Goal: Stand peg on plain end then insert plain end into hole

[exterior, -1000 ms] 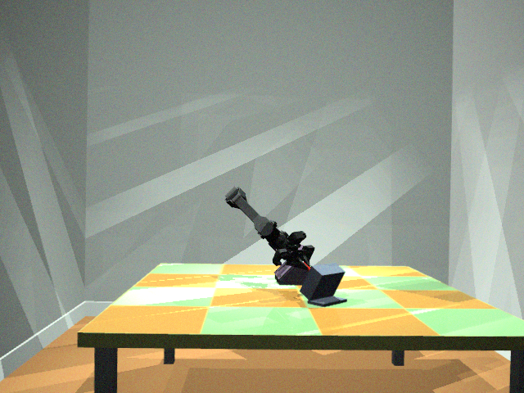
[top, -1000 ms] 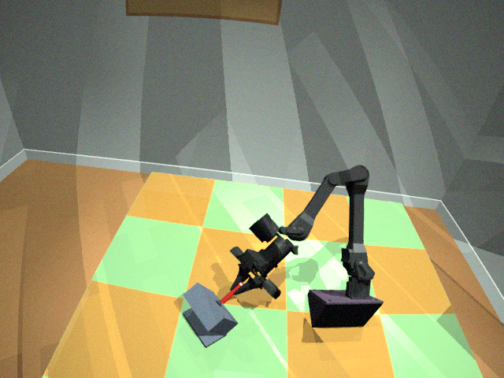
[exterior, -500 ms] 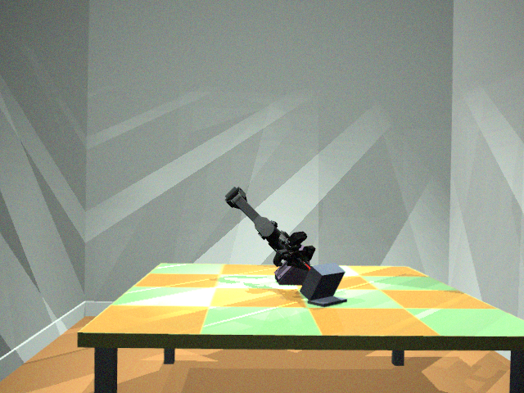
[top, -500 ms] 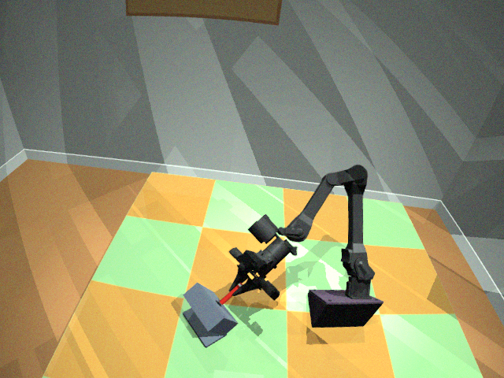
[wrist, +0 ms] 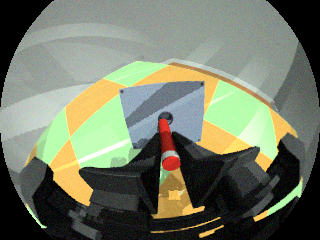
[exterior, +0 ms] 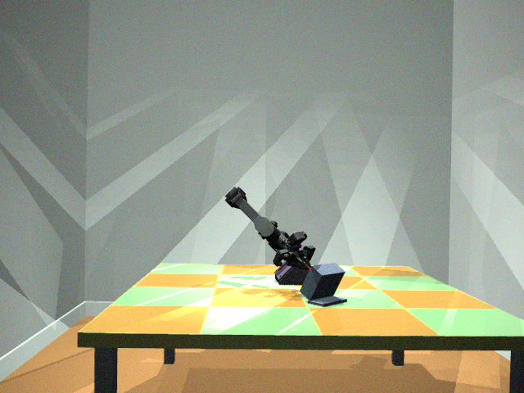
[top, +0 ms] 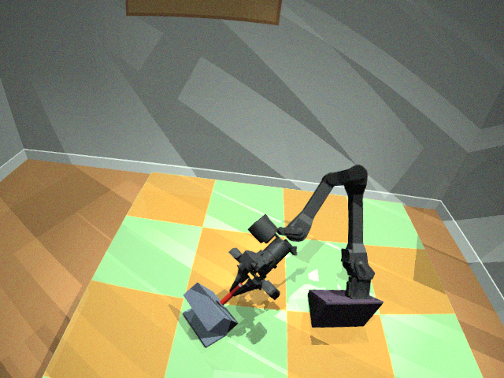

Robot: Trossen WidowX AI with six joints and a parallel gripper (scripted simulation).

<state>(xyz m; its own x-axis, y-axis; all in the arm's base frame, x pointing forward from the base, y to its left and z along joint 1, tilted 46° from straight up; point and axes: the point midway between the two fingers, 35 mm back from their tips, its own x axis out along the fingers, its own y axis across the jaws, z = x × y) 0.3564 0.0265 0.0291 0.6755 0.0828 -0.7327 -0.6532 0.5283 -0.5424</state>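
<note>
The red peg (top: 226, 298) (exterior: 308, 267) (wrist: 167, 142) is tilted, with its white-banded end toward the wrist camera and its plain end toward the sloped panel. My gripper (top: 233, 291) (wrist: 166, 137) is shut on the peg, the fingers on either side of its shaft. The blue-grey panel (top: 205, 305) (exterior: 323, 284) (wrist: 187, 102) leans in front of the gripper. Its dark hole (wrist: 169, 116) shows just above and right of the peg's plain end in the wrist view. The plain end overlaps the hole's lower left edge there; whether it is inside cannot be told.
The panel's base plate (exterior: 327, 300) rests on the checkered table (top: 134, 244) (exterior: 262, 321). The arm's dark purple base (top: 339, 311) stands to the right of the panel in the top view. The arm (top: 356, 215) arches above the table toward the panel.
</note>
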